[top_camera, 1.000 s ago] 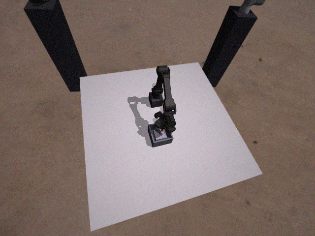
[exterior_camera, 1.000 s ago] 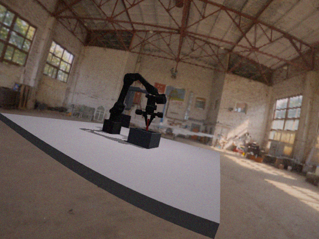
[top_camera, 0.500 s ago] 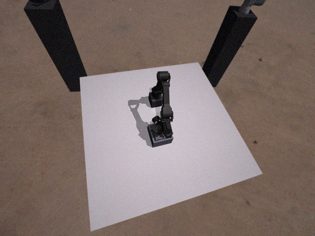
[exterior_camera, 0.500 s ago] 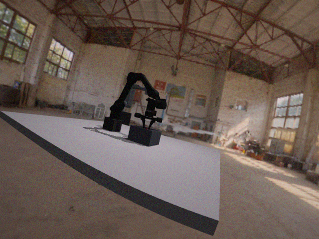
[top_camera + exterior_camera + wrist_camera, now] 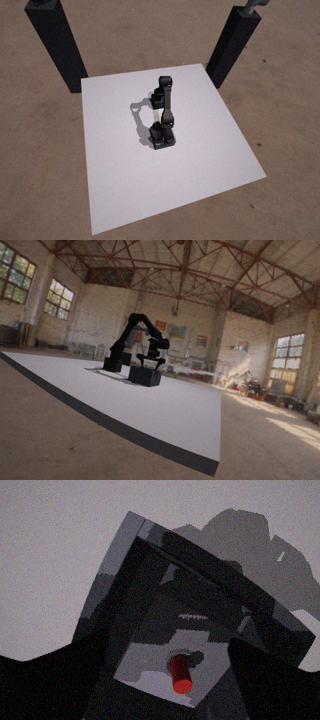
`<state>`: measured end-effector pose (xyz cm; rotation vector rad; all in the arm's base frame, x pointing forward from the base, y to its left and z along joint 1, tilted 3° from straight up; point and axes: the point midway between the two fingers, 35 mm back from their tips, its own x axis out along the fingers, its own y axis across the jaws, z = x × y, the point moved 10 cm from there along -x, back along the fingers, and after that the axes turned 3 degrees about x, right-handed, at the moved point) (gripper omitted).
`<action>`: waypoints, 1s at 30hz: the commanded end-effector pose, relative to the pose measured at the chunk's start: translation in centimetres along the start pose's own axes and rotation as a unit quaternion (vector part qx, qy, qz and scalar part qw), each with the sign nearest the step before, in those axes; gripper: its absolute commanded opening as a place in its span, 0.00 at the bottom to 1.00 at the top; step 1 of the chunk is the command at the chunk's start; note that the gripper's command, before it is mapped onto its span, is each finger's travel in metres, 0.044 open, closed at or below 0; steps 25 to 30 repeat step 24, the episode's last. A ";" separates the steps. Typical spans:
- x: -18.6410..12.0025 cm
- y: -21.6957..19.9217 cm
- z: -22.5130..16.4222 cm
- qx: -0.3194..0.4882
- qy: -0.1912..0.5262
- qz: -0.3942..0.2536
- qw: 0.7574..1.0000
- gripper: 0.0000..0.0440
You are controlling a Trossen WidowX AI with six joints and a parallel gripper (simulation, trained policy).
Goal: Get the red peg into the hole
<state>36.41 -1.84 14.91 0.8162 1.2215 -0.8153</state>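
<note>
The red peg (image 5: 181,672) stands nearly upright in the wrist view, its lower end at the round hole in the pale plate (image 5: 145,656) at the bottom of the box. Part of its length shows above the plate; how deep it sits cannot be told. The dark open box (image 5: 164,145) (image 5: 143,375) (image 5: 114,555) stands on the white table. My gripper (image 5: 149,368) (image 5: 171,641) is open, with its fingers wide apart on either side of the peg and touching nothing that I can make out. Its fingertips reach the box's opening. The top and exterior views do not show the peg.
The box walls rise close around the fingers. The arm's base (image 5: 157,103) (image 5: 112,364) stands behind the box on the white table (image 5: 168,175) (image 5: 180,405). Two dark pillars (image 5: 55,46) (image 5: 232,46) stand beyond the table's far corners.
</note>
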 end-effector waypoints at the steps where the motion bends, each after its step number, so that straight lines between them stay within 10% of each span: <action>1: 0.3 1.0 1.3 0.007 -0.019 0.023 1.000 1.00; 30: -0.3 1.4 4.9 0.031 -0.068 0.056 0.996 1.00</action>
